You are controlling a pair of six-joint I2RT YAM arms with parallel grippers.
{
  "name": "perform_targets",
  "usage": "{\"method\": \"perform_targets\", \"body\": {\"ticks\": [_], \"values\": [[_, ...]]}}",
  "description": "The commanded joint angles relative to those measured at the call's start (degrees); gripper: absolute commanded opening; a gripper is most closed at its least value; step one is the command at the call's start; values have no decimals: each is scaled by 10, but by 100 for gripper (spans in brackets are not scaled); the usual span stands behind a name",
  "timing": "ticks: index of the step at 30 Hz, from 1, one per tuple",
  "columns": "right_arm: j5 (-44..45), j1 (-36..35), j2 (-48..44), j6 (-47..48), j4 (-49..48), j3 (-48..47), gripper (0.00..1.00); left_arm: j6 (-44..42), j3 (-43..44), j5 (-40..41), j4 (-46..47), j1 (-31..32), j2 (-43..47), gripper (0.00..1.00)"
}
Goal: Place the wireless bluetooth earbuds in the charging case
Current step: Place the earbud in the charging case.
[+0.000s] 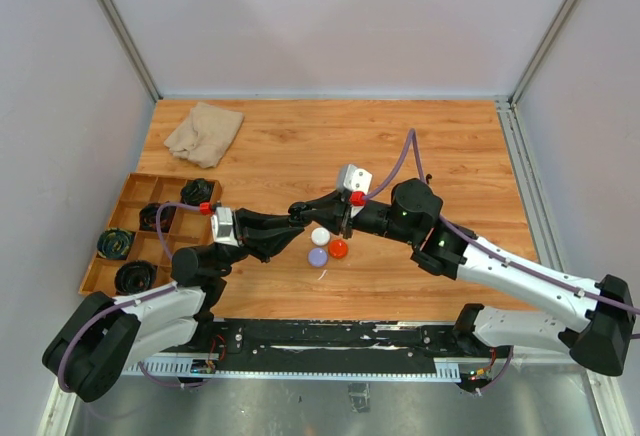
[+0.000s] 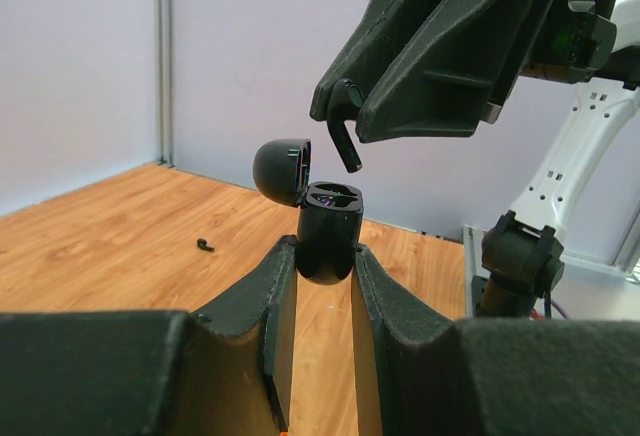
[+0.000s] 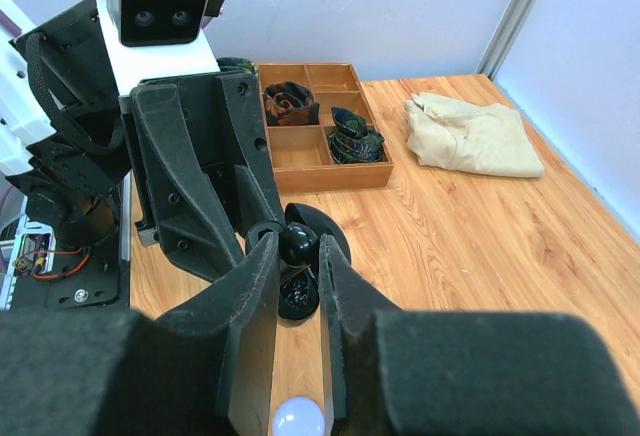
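Wooden boards make the table (image 1: 450, 156). At its left edge sits a wooden tray (image 3: 325, 177) with little boxes, and dark coiled things (image 1: 133, 276) lie in some of them. A tan cloth (image 1: 204, 131) lies crumpled near the far left corner. Over the middle of the table, the left gripper (image 2: 325, 261) is up in the air. Its two fingers squeeze tight on a small black case (image 2: 330, 218), low on its round body. The case stands upright and its lid (image 2: 281, 168) is flipped open. Right above the open top hangs a black earbud (image 2: 346, 143). Its stem points down at the hole, but it is not in yet, and a small gap shows. The right gripper (image 3: 297, 254) reaches in from the right and pinches the round head of that earbud, its fingers almost together. Another tiny earbud (image 2: 205, 245), black too, lies alone on the table, apart from the case. Below the two grippers, nearer the front edge, three round pucks lie close together on the wood: a white puck (image 1: 320, 237), a lilac puck (image 1: 317, 256) and a red puck (image 1: 338, 248).
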State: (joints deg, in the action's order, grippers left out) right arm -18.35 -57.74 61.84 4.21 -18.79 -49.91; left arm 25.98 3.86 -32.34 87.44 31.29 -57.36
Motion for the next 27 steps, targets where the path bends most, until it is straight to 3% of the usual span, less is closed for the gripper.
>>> {"method": "perform_targets", "body": {"ticks": [1,27], "values": [[0,-9,6,9,-20,8,11,7,15,-8,120,2,3,0],[-40,-11,17,13,-27,27,11,45,13,38,141,2,1,0]]}}
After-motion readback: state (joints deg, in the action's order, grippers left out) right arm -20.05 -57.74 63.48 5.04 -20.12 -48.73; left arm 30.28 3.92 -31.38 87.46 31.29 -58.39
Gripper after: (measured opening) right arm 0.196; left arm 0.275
